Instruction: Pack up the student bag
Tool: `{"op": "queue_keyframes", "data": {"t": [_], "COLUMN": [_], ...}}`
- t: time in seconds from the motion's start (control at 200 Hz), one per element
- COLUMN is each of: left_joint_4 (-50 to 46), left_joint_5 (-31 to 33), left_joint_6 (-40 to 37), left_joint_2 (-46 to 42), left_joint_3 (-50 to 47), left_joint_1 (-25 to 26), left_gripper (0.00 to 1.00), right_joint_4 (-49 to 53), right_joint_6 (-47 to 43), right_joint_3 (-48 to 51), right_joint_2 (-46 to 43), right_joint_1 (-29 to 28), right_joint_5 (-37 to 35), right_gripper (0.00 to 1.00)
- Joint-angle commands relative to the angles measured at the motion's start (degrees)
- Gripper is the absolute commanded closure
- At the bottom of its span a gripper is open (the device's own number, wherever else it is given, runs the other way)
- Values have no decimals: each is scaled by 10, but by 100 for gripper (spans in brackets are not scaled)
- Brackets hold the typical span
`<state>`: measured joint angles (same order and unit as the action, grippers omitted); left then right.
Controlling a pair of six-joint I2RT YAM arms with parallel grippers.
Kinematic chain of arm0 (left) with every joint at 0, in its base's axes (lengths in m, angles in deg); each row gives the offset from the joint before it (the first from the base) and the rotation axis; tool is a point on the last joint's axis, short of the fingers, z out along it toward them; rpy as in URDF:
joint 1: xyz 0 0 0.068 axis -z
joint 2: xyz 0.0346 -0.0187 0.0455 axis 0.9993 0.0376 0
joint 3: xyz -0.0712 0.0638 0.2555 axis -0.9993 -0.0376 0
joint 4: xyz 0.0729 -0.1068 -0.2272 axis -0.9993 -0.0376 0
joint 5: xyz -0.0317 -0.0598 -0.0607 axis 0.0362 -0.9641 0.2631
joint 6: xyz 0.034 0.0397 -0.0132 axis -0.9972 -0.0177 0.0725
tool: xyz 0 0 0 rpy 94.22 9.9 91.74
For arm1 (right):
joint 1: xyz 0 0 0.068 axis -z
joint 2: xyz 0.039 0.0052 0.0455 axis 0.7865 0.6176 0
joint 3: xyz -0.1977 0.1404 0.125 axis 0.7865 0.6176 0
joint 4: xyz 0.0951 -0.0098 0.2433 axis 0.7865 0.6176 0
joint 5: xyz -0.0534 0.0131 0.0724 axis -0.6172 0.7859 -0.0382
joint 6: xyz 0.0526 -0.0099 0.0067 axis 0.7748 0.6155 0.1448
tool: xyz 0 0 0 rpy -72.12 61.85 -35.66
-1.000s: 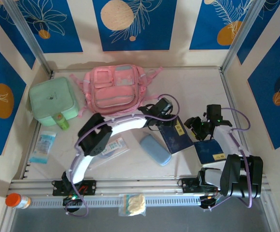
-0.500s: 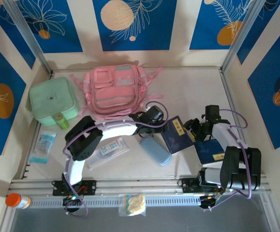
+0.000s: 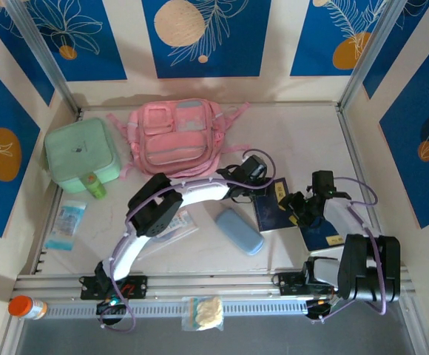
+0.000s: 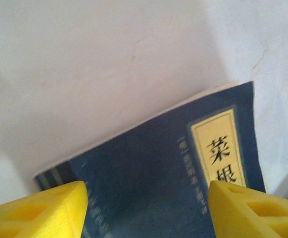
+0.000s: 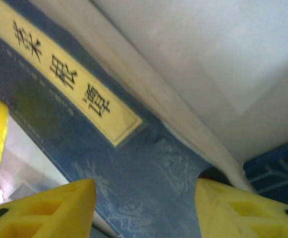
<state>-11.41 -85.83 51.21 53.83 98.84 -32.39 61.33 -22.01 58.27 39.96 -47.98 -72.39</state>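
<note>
The left hand (image 4: 146, 194) and right hand (image 5: 145, 191) are held open, empty, over the blue book (image 3: 268, 212), at five o'clock from the student bag (image 3: 176, 137).

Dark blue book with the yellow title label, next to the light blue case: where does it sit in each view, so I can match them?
Top external: the dark blue book lies right of centre, just right of the light blue case.
Left wrist: the dark blue book sits lower right, one corner pointing up.
Right wrist: the dark blue book runs diagonally across left and centre.
Shared landmark: its yellow title label.
</note>
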Motion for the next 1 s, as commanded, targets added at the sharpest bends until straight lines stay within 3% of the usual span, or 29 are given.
{"op": "queue_keyframes", "data": {"t": [0.0,0.095,0.23,0.57,0.78,0.995], "left_joint_4": [-12,-12,-29,33,52,56], "left_joint_5": [-5,-18,-4,-12,-42,-33], "left_joint_6": [-47,-47,-48,39,50,25], "left_joint_2": [18,7,-50,-132,-106,-62], "left_joint_3": [42,26,-22,-171,-162,-118], "left_joint_1": [-15,-35,-38,-17,-13,-15], "left_gripper": [34,34,34,34,34,35], "right_joint_4": [24,27,60,16,12,18], "right_joint_6": [40,55,18,-21,-28,30], "right_joint_3": [19,15,-18,-55,-62,-44], "right_joint_2": [-47,-69,-67,36,76,48], "right_joint_1": [-35,-57,-23,4,-11,-84], "right_joint_5": [24,19,-24,-97,-97,-84], "right_gripper": [45,43,43,42,42,42]}}
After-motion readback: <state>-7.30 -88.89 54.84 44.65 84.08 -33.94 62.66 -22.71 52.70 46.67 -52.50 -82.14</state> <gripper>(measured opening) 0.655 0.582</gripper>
